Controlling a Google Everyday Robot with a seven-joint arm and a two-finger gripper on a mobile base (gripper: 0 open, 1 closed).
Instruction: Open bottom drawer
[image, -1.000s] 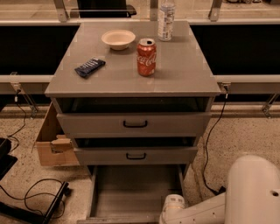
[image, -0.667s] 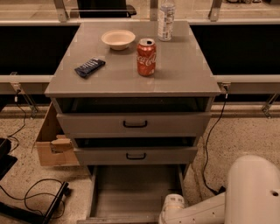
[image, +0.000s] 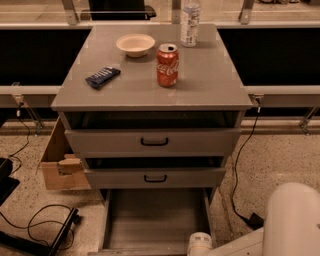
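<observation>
Cabinet (image: 210, 85) seen from the front and above, three grey drawers.

- Bottom drawer (image: 155, 220): pulled well out toward the camera, lowest of the three, under the middle drawer (image: 155, 177). Plain grey inside is exposed. Its front panel and handle are cut off by the lower edge of the view, so they cannot be made out.
- Middle drawer and top drawer (image: 152, 141): each stands slightly out, with a dark gap above it. Black bar handles visible on both. What lies inside is hidden in shadow.
- Gripper (image: 200, 245): at the bottom edge, just at the right front corner of the bottom drawer. Only a pale rounded part shows; the rest is cut off. Cannot tell whether the claw is wide, narrow or holding anything, nor whether it touches the drawer.
- Arm (image: 292, 220): large white shell in the lower right corner, partly out of view.
- On the cabinet top: red soda can (image: 167, 65) upright, pale bowl (image: 135, 44) behind it to the left, dark blue packet (image: 103, 76) at the left, clear bottle (image: 190, 20) at the back, its top cut off.
- Floor: cardboard box (image: 57, 165) left of the cabinet, partly hidden behind it; black cable (image: 240, 165) at the right.
</observation>
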